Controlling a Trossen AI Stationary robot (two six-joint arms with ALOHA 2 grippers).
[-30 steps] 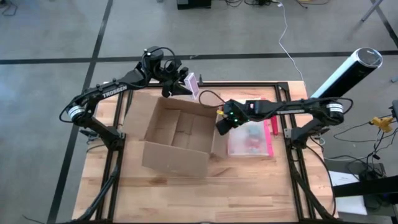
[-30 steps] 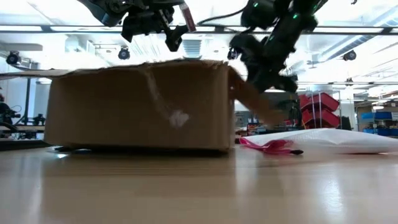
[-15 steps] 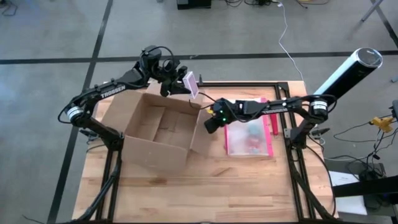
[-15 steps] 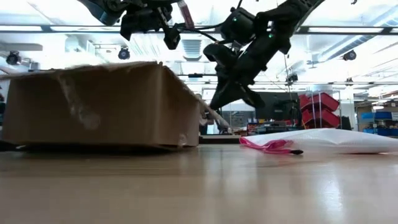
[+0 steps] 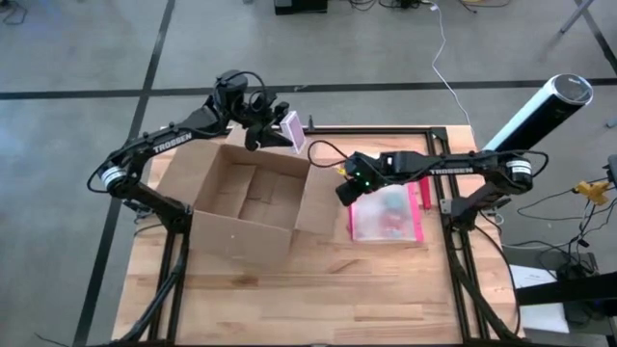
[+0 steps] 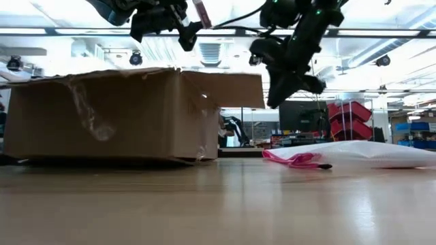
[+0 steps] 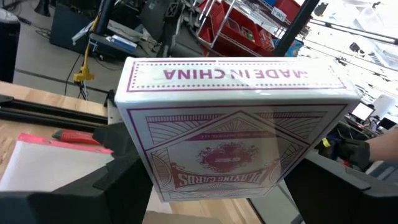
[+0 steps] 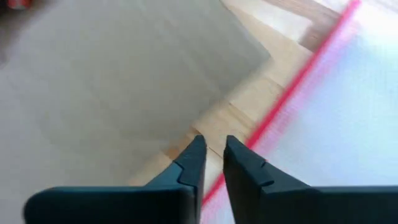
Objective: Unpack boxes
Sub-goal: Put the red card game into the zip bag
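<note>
The brown cardboard box (image 5: 246,198) (image 6: 109,116) stands open on the table's left half, resting on its bottom, its right flap (image 5: 323,198) spread outward. My left gripper (image 5: 278,130) (image 6: 184,24) hovers over the box's far edge, shut on a white pack of playing cards with purple print (image 7: 230,124) (image 5: 294,131). My right gripper (image 5: 344,193) (image 8: 212,146) hangs slightly open above the table, between the box's right flap and the pink-edged translucent pouch (image 5: 386,212) (image 6: 354,153). It touches nothing. My left gripper pinches the card pack by its two long narrow sides (image 7: 140,165), one finger on each. The pack's printed face shows in the left wrist view, its "MADE IN CHINA" end farthest from the fingers. It is lifted clear, tilted, above the box's far edge.
The pouch lies flat on the table's right half. Black frame rails (image 5: 386,128) run along the table's far and side edges. A white and black cylinder (image 5: 540,111) stands off the table's right far corner. Bare wood (image 5: 318,299) spreads toward the near edge.
The box has slid toward the table's left edge and turned a little. My right gripper went left at the box's right flap, then drew back to the right and up, off the flap. The flap now sticks out level. My left gripper still holds the card pack.
</note>
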